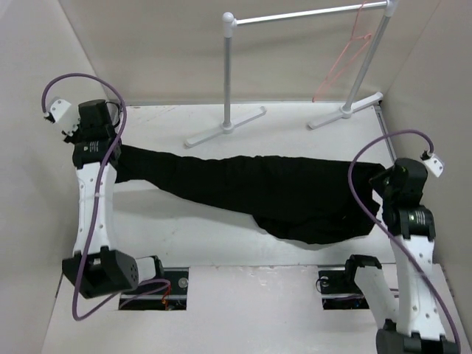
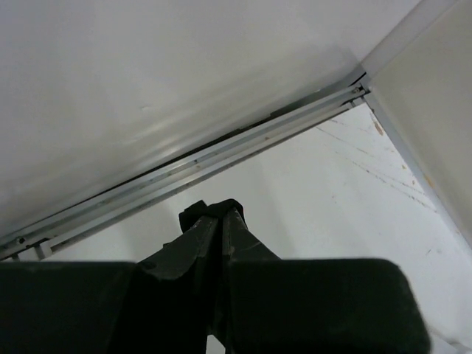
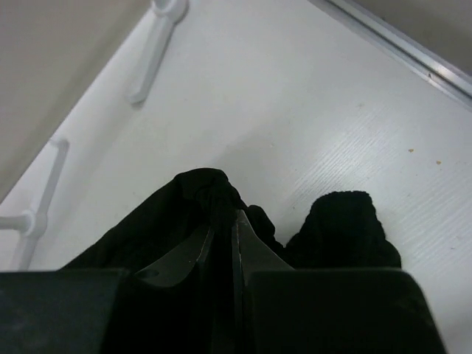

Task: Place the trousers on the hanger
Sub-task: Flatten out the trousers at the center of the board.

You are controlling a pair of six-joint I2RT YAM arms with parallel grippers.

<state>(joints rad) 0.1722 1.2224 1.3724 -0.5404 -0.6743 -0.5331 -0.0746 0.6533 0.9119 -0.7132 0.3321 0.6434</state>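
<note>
Over the table (image 1: pixel 184 215), trousers (image 1: pixel 280 195) hang from the right tool (image 3: pixel 223 217).

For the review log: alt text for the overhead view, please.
Black trousers hang stretched between the left claw and the right claw, each shut on one end, over the white table. A red hanger hangs on the rack at the back right.
</note>
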